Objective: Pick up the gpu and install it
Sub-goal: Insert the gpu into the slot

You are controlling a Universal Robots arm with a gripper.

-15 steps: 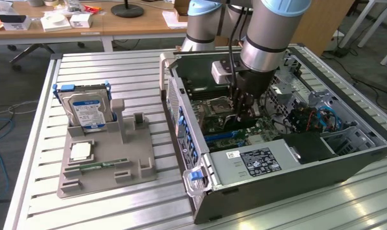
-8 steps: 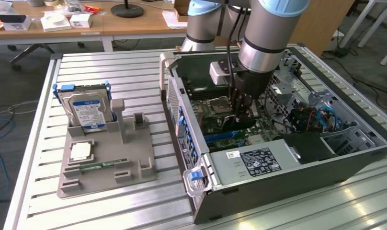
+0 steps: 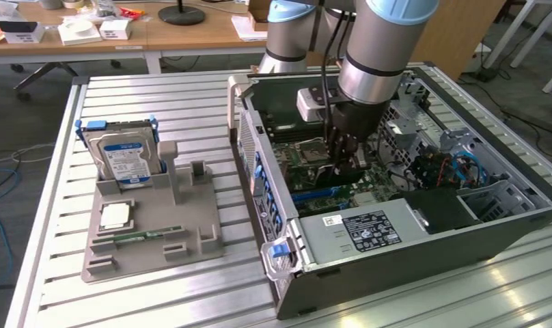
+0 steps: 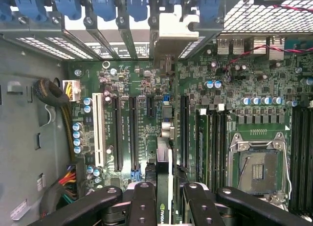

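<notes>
Mostly the gpu (image 4: pixel 164 162) is hidden: in the wrist view it shows edge-on as a thin dark strip with a pale stripe alongside and a small green logo down between the fingers (image 4: pixel 143 204), and its flat face cannot be seen. In the exterior view it is hard to make out in the shadow under the gripper (image 3: pixel 346 160). The gripper (image 4: pixel 167 196) is clenched on the card, one finger on each side. The card stands on edge inside the open computer case (image 3: pixel 494 225), over the green motherboard (image 4: pixel 234 79), beside the long black slots (image 4: pixel 132 133); whether it touches a slot cannot be told. The case also holds a power supply (image 3: pixel 367 229). On the slatted table (image 3: pixel 167 96), a grey tray (image 3: pixel 199 205) holds an upright hard drive (image 3: pixel 126 160), a flat memory stick (image 3: pixel 147 236) and a pale square chip (image 3: pixel 115 216).
</notes>
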